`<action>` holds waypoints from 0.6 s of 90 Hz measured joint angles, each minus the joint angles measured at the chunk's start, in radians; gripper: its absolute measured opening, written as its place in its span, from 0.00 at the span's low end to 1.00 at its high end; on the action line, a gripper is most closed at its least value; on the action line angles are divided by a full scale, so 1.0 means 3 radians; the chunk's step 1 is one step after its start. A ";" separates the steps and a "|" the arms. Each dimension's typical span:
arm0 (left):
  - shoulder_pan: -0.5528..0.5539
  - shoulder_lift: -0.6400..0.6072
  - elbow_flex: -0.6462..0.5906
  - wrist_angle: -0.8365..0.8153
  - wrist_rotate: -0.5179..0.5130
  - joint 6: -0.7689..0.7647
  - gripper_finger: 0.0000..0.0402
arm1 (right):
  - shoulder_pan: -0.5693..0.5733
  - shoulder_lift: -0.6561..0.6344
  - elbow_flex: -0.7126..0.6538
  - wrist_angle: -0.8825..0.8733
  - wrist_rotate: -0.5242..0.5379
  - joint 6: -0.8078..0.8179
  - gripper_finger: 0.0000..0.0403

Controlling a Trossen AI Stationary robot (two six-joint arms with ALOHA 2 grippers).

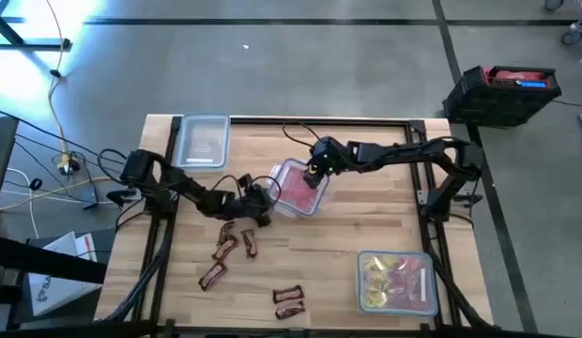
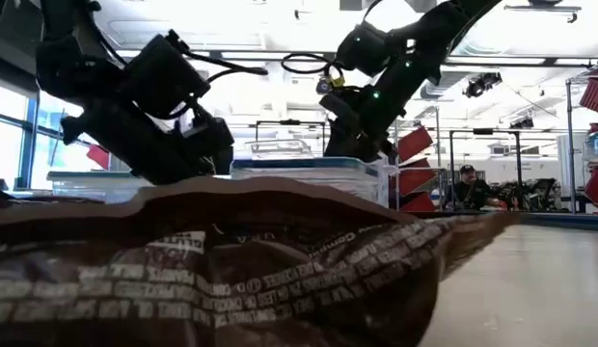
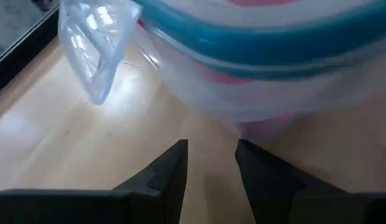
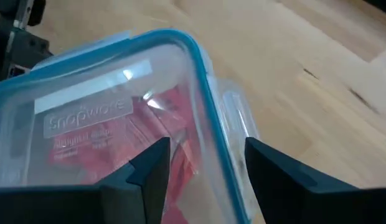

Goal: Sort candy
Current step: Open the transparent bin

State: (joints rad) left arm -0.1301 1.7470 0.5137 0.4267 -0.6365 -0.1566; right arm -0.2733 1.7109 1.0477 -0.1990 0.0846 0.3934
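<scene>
Lidded container [image 4: 106, 118] of red candy [image 4: 168, 118], hand [image 4: 205, 165] spread above

A dark brown crinkled candy wrapper [image 2: 231, 270] lies right against the low camera, filling the lower picture and hiding the tabletop behind it; its small print is too blurred to read. In the left wrist view, the clear plastic container with a blue-rimmed lid [image 3: 261, 56] is blurred and cut off by the edge, its red contents indistinct.
</scene>
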 joint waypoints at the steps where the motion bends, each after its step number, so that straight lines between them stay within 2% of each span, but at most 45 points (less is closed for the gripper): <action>1: -0.0006 -0.0023 0.0000 -0.0059 0.0000 -0.0008 0.31 | 0.0000 -0.0005 0.0000 -0.0001 -0.0001 -0.0007 0.44; 11: -0.0060 -0.0269 0.0000 -0.0613 -0.0003 -0.0168 0.31 | 0.0001 -0.0126 -0.0002 -0.0016 0.0051 -0.0052 0.44; 19: -0.0060 -0.0432 -0.0010 -0.0807 -0.0007 -0.0248 0.31 | 0.0019 -0.0277 -0.0001 -0.0019 0.0192 -0.0117 0.44; 33: -0.0044 -0.0485 -0.0006 -0.0614 -0.0236 -0.0257 0.31 | 0.0185 -0.0524 -0.0001 -0.0150 0.0274 -0.0140 0.44; 54: -0.0024 -0.0284 -0.0008 -0.0196 -0.0157 -0.0179 0.31 | 0.0746 -0.0797 -0.0001 -0.1166 0.0274 0.0028 0.44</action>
State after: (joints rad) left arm -0.1373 1.6619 0.5114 0.3678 -0.6836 -0.2102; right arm -0.0494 1.4720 1.0473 -0.5489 0.1667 0.4019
